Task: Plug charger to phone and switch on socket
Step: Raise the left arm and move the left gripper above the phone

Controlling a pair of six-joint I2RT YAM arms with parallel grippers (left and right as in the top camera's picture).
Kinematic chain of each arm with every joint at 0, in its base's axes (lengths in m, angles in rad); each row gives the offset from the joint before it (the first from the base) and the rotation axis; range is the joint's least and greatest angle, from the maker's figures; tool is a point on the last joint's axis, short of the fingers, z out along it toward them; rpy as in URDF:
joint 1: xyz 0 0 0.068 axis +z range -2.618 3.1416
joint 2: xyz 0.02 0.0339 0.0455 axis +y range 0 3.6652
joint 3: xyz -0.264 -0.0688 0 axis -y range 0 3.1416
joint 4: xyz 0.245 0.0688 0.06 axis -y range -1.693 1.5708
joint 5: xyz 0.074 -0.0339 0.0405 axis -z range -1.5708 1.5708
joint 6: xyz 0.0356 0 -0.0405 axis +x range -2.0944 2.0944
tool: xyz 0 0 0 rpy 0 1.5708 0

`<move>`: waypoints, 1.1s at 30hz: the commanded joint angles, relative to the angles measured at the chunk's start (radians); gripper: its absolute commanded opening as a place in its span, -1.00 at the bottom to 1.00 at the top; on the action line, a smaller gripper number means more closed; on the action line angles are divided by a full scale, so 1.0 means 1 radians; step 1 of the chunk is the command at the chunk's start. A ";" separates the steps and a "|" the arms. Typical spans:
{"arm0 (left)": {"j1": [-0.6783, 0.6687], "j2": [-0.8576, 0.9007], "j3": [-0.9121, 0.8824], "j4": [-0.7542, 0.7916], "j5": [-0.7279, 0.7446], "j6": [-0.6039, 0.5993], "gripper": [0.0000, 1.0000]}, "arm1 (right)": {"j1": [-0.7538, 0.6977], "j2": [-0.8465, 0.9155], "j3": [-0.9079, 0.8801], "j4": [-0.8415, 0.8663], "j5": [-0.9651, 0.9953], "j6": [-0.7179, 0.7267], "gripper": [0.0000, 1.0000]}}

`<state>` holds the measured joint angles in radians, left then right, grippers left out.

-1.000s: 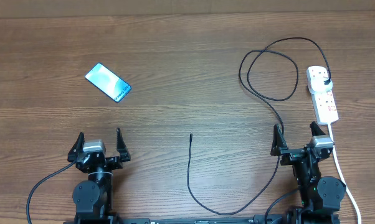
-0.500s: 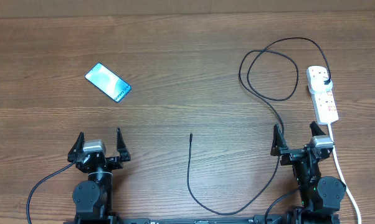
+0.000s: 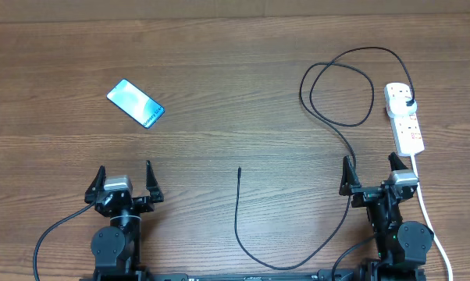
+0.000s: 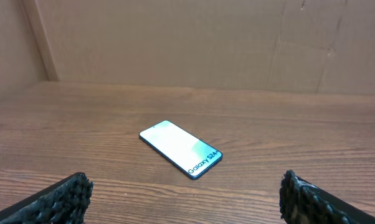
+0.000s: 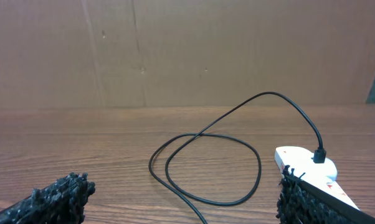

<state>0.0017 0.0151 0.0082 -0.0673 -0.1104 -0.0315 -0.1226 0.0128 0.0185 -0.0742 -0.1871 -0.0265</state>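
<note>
Overhead view of a wood table (image 3: pixel 219 62). The black charger cable (image 3: pixel 236 211) has its plug end seated in the white power strip (image 3: pixel 405 121) at far right. From there it loops, runs down past the right gripper (image 3: pixel 368 160), curves along the near edge and ends w/ its tip (image 3: pixel 239 169) lying free around the table's middle. The phone (image 3: pixel 135 103) lies flat, screen up, at upper left, well apart from the tip. The left gripper (image 3: pixel 125 170) and the right one are both spread wide, holding nothing. Nothing has moved in the last sec, so no step is underway. You'd prob. grab the tip first. Can't tell if the strip's switch is on.
</note>
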 commanded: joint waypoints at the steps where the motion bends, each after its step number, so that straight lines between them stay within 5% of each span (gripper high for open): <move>1: -0.002 -0.010 -0.003 0.003 -0.020 -0.014 1.00 | 0.006 -0.010 -0.011 0.008 -0.005 0.003 1.00; 24: -0.002 -0.010 0.047 0.008 0.031 -0.062 1.00 | 0.006 -0.010 -0.011 0.008 -0.005 0.003 1.00; 33: -0.002 0.041 0.198 -0.122 0.003 -0.054 1.00 | 0.006 -0.010 -0.011 0.008 -0.005 0.003 1.00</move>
<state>0.0017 0.0269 0.1383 -0.1879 -0.0956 -0.0765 -0.1226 0.0128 0.0185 -0.0723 -0.1871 -0.0257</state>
